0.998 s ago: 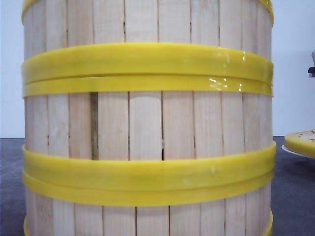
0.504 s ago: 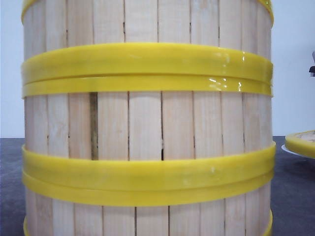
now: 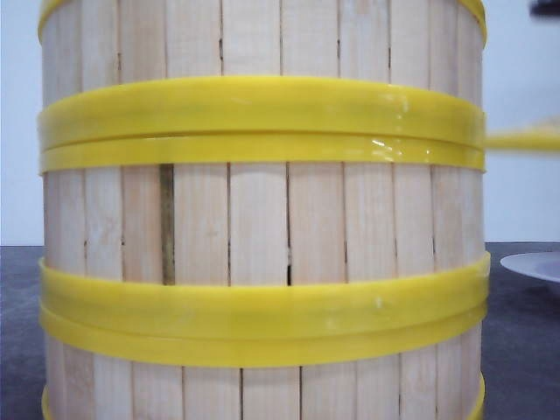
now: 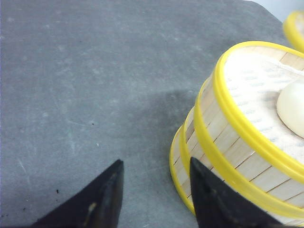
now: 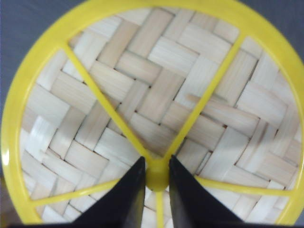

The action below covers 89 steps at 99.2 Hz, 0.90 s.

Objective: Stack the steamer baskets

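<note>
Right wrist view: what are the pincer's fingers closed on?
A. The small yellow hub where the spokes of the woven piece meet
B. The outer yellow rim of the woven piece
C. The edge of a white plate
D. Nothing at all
A: the right pincer has its two dark fingers on either side of the yellow hub at the middle of the woven lid, where the yellow spokes meet.

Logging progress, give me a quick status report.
Right end effector shut on steamer lid hub, lifted. Left end effector open beside basket stack. White plate bare. Nothing blocking.
</note>
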### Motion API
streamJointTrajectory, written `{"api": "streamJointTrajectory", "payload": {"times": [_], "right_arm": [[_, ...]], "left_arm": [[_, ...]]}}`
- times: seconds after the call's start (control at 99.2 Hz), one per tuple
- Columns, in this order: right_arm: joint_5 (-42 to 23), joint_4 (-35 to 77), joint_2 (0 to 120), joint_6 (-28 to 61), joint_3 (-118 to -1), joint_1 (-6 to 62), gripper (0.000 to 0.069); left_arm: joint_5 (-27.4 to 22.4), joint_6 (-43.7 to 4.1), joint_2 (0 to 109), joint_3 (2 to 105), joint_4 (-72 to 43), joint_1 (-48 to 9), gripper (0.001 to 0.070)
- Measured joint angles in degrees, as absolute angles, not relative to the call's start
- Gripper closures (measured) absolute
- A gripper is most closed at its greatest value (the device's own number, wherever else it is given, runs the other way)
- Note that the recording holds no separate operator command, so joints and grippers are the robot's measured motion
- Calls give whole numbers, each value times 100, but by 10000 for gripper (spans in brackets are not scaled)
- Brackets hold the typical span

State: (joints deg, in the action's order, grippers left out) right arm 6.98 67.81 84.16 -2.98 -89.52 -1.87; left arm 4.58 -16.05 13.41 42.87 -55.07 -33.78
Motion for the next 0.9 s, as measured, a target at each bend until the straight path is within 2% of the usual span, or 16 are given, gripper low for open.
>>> {"api": "streamJointTrajectory", "payload": {"times": [0.171, 0.524, 0.897], "right_arm": [[952, 6910, 8034, -276, -9577, 427, 632], [1765, 7223, 7507, -93, -10261, 2213, 633], [1782, 7354, 7599, 178, -10261, 4112, 633]], "left_arm": [[458, -1608, 1341, 4287, -5507, -3378, 454], [458, -1608, 1341, 4287, -5507, -3378, 454], [458, -1608, 1341, 4287, -5505, -3378, 454]]}}
